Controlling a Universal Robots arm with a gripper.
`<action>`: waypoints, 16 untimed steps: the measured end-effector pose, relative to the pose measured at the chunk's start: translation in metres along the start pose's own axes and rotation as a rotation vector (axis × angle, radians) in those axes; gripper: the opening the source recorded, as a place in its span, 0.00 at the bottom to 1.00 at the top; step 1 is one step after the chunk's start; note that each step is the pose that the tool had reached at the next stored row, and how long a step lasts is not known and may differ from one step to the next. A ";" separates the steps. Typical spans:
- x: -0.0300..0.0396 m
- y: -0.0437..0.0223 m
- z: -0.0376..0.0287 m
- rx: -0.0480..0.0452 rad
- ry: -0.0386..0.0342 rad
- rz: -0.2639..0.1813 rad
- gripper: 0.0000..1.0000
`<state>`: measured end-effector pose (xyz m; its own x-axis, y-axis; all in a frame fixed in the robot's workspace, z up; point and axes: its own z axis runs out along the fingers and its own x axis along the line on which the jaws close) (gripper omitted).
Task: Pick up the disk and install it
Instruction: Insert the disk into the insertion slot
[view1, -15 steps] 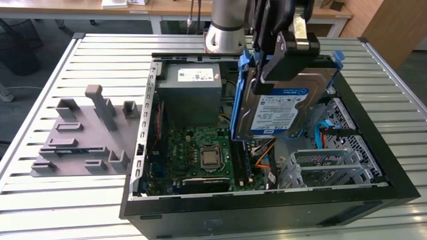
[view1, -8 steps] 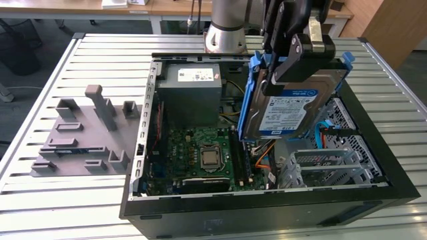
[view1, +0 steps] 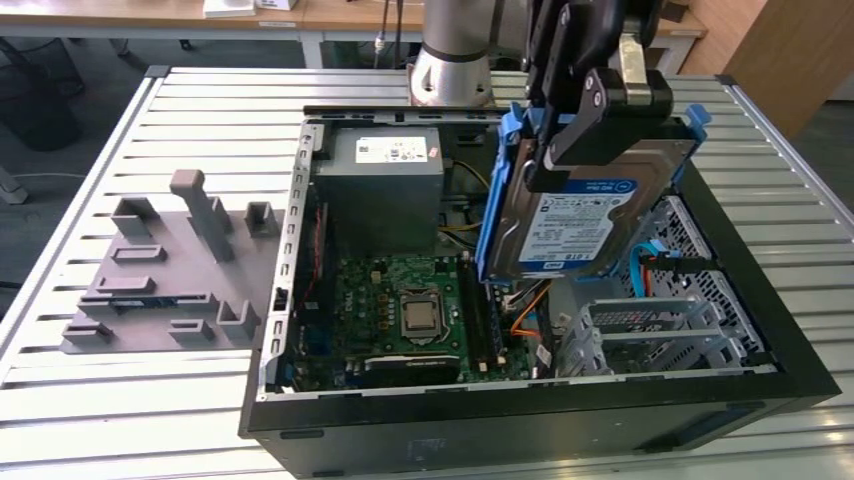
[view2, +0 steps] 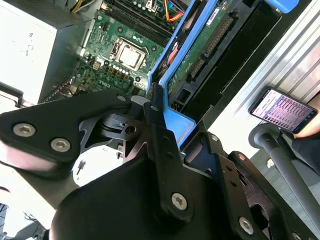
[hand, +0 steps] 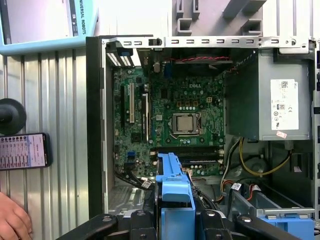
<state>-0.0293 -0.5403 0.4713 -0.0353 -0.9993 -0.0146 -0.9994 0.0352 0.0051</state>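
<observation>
Slatted metal table (view1: 200, 110), open PC case (view1: 534, 425) lying on its side on it, grey fixture block (view1: 160, 270) beside the case on the exterior view's left.

Exterior view: gripper (view1: 587, 140) is clamped on the disk (view1: 587, 220), jaws narrowed to the drive's thickness, pinching its upper part. Disk hangs in the air, tilted steeply, label toward the camera, blue frame along its edges. It sits over the case's drive side, between the power supply (view1: 380, 190) and the perforated cage (view1: 654, 330). Lower edge is near the loose cables (view1: 534, 315); contact can't be judged from here. Not seated.

Second wrist view: one black finger (view2: 155, 125) presses against the blue frame (view2: 170, 65); the drive's circuit-board side (view2: 200, 45) faces away from it. Motherboard (view2: 125, 55) lies below. Phone (view2: 282, 110) rests on the table outside the case.

First wrist view: blue frame (hand: 172, 185) juts forward from the gripper body over the motherboard's edge (hand: 175, 120), with the cage's blue latch (hand: 285, 220) off to one side. A person's hand (hand: 12, 220) is near the phone (hand: 22, 150), well apart from the case.

Judgement on the step in hand, carrying the disk to its bay: grip looks firm but high on the drive, so slow moves will limit swing. Square the frame to the cage rails before any descent, and keep the lower edge clear of the cables so nothing snags or gets pinched.
</observation>
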 end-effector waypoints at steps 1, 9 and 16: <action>0.0009 -0.0001 0.0000 0.0000 0.0000 0.000 0.36; 0.0077 -0.0010 0.0001 0.0000 0.0000 0.000 0.36; 0.0079 -0.0096 0.0003 -0.0002 0.0000 0.000 0.36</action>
<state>-0.0200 -0.5486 0.4708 -0.0352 -0.9993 -0.0145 -0.9994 0.0351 0.0053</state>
